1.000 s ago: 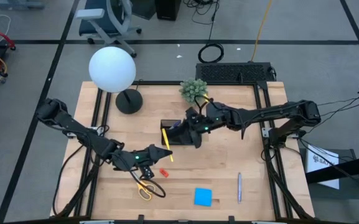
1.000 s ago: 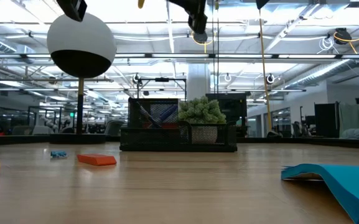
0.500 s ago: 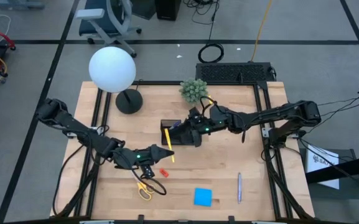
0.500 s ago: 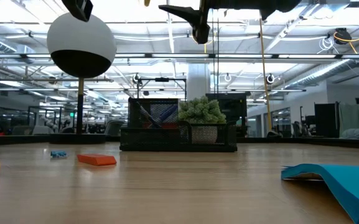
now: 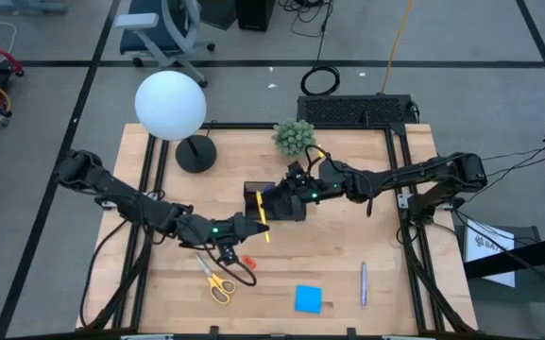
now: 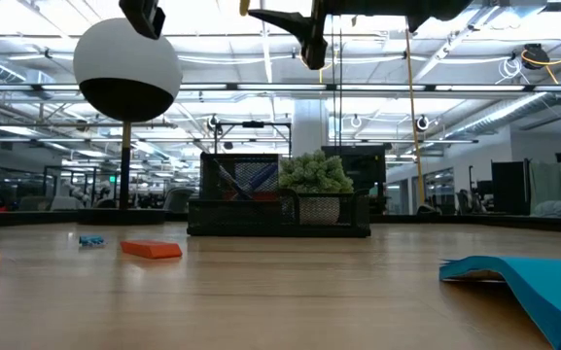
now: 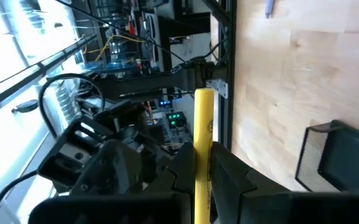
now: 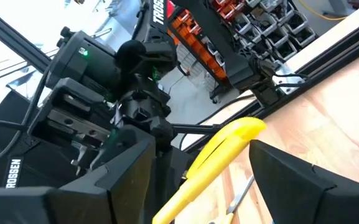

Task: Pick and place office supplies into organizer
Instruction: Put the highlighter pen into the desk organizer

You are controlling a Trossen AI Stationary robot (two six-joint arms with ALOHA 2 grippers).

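Observation:
A yellow marker (image 5: 263, 213) hangs above the table at the near side of the black organizer (image 5: 251, 192), with my left gripper (image 5: 252, 228) shut on it. My right gripper (image 5: 272, 204) is open over the organizer. In the right wrist view its two fingers stand on either side of the yellow marker (image 8: 219, 158) without touching it. Yellow-handled scissors (image 5: 217, 281), a small red piece (image 5: 248, 261), a blue sticky-note pad (image 5: 308, 298) and a slim grey pen (image 5: 364, 283) lie flat on the wooden table. My left gripper pinches the yellow marker's shaft (image 7: 202, 163) between its two fingers, toward the marker's near end. The fingers come about level from the table's left and lie across the marker. The marker is lifted clear of the table, and its free end (image 7: 204, 94) sticks out beyond the fingers.
A white globe lamp (image 5: 170, 104) on a round black base (image 5: 195, 153) stands at the far left. A green spiky plant ball (image 5: 294, 137) sits behind the organizer. In the low view a tiny blue piece (image 6: 90, 240) lies left of the red piece (image 6: 151, 250).
My left gripper has carried the yellow marker a little toward the table's right edge, closer to the organizer and in between my right gripper's open fingers. The marker stays lifted clear of the table.

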